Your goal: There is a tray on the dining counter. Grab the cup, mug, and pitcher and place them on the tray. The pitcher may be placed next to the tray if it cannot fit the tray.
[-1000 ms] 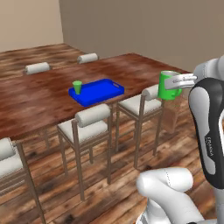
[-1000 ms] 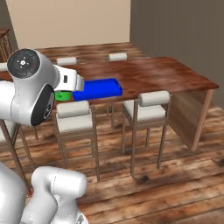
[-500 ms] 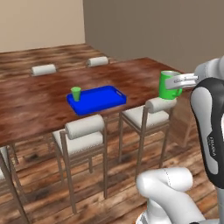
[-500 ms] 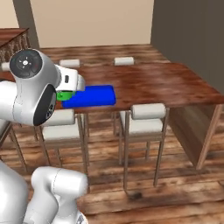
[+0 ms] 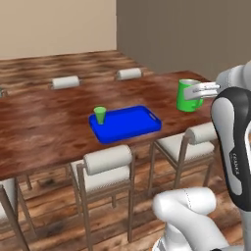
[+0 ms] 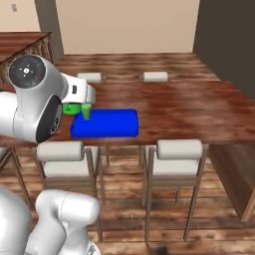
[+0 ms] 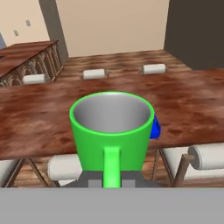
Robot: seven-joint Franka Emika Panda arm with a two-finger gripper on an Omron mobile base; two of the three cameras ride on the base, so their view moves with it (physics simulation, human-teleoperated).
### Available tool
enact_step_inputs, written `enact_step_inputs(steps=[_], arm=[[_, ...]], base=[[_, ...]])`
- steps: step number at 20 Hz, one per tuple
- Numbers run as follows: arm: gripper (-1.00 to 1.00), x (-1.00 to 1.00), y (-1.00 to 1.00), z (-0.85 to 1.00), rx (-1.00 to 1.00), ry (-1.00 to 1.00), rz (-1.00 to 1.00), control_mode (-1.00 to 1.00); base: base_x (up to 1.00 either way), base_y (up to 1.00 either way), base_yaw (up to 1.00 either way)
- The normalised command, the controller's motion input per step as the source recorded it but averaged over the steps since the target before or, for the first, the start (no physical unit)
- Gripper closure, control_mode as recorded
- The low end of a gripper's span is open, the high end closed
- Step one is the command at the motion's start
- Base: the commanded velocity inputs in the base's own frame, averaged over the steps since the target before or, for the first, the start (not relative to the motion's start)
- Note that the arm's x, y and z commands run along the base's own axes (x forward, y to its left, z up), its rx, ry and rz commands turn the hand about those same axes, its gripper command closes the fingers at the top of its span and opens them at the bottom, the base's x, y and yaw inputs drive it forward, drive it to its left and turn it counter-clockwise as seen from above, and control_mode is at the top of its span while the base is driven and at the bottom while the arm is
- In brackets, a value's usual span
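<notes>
My gripper [image 5: 198, 91] is shut on the handle side of the bright green mug [image 5: 187, 95] and holds it upright in the air, in front of the near edge of the dining counter [image 5: 44, 122]. In the hand view the mug [image 7: 111, 131] stands close up, its handle towards me and its grey inside empty. On the counter lies the blue tray [image 5: 132, 123], with the small green cup [image 5: 100, 115] upright at its left end. From the right base view the tray [image 6: 109, 124] and the cup [image 6: 87, 111] show just past my arm. The pitcher is out of view.
Pale cushioned stools stand along the counter's near side [image 5: 107, 164] [image 5: 195, 137] and its far side [image 5: 65, 82] [image 5: 129, 73]. A second wood counter [image 7: 26, 52] runs at the back left. The floor is wood planks.
The whole picture has shifted in both base views: the base has driven along the dining counter, so the tray now lies more centred ahead. The mug stays in the shut gripper.
</notes>
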Motion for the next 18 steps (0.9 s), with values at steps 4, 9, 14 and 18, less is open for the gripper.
enact_step_inputs(steps=[4, 9, 14, 18], arm=[[1.0, 0.0, 0.0, 0.0, 0.0, 0.0, 0.0, 1.0], [1.0, 0.0, 0.0, 0.0, 0.0, 0.0, 0.0, 1.0], [1.0, 0.0, 0.0, 0.0, 0.0, 0.0, 0.0, 1.0], [1.0, 0.0, 0.0, 0.0, 0.0, 0.0, 0.0, 1.0]], base=[[0.54, -0.24, 0.25], [0.66, -0.32, 0.2], [0.55, -0.33, 0.13], [0.51, -0.11, 0.07]])
